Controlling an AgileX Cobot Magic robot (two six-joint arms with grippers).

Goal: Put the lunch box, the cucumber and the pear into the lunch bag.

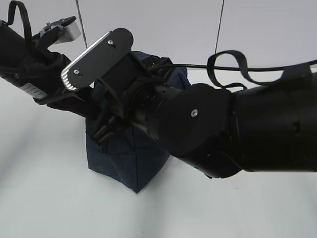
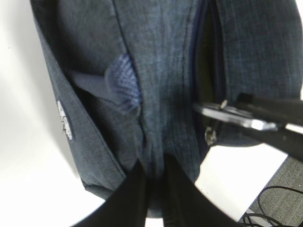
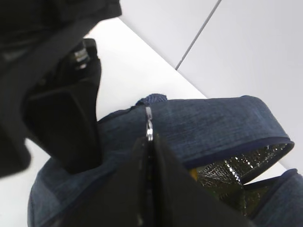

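**Both Grippers Clamped on Lunch Bag: Zipper Stage**

At left: left gripper (image 2: 156, 177) closed on a fold of navy fabric, pinching the top panel of the lunch bag (image 1: 126, 163) with no visible gap between the fingers. Just right of that fold: zipper line partly parted, dark interior showing.

At centre-right: right gripper (image 3: 149, 142) closed on the silver ring pull (image 3: 148, 124), fingers meeting around the metal. Further right: bag mouth open, silver foil lining (image 3: 236, 172) exposed, with a small yellow-orange patch (image 3: 193, 176) inside, possibly the pear.

Risks from here:
- Slippage of the thin ring from between the fingers, caused by a pull off the zipper line.
- Dragging or tipping of the soft bag across the white table (image 1: 49, 208), caused by loss of the fabric pinch at left.
- Jamming of the slider, caused by bunched fabric near the fold.

Not determinable: location of lunch box and cucumber, seen in no view. Most of the bag masked in the exterior view by the right arm. Slider itself hidden behind the fingers.
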